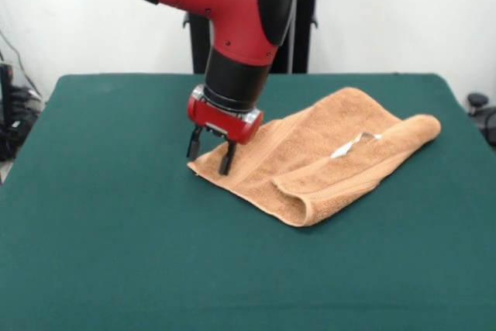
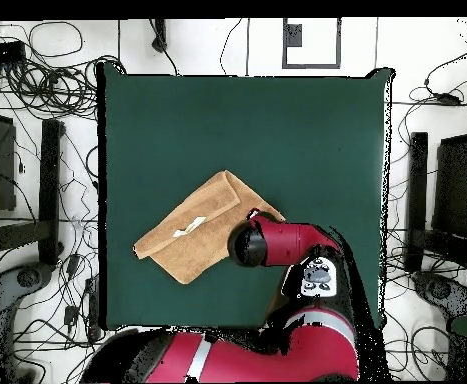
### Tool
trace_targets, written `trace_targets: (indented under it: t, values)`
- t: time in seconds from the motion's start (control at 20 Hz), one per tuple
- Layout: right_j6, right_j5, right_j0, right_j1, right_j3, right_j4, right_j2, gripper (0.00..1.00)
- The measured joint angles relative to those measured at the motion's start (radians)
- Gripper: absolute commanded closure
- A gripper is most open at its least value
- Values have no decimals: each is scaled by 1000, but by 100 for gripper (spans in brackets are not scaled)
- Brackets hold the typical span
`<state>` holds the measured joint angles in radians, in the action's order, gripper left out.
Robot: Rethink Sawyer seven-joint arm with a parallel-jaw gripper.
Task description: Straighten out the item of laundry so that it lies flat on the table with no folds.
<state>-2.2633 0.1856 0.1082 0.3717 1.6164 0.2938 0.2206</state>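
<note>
The orange-tan towel lies right of the middle of the green table. It is folded over on itself, with a doubled flap along its near and right side and a rolled fold at the right end. A small white label shows on top. My gripper is open and points down at the towel's left corner; one finger stands just outside the edge and the other over the cloth. In the overhead view the towel lies slanted on the table, and the red wrist covers its corner and hides the gripper.
The black pedestal stands behind the table's far edge. A black object sits off the right edge. In the overhead view, cables and dark stands surround the table.
</note>
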Motion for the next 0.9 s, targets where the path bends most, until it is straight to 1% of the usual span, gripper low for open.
trace_targets:
  t: [0.45, 0.5, 0.9]
  values:
    - [0, -1, -1, -6, -9, -2, 0, 0]
    - [0, -1, -1, -6, -10, -3, -1, 100]
    - [0, -5, 1, -11, -17, -7, -11, 100]
